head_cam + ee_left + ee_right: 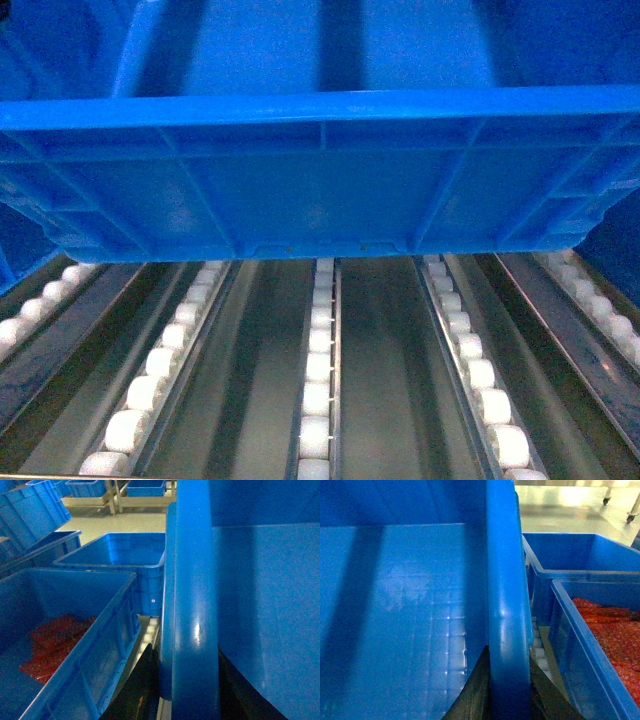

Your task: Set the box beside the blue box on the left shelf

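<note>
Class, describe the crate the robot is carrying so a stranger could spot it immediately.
Find the shelf of white roller rails. Just over it hangs the big blue box, the left gripper and right gripper clamping its rims. Unlike the neighbouring crates holding red material, it is empty.

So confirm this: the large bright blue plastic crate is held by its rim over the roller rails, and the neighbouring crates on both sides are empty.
Not empty: left and right wrist views show red material inside the neighbouring crates. The rest stands.
</note>
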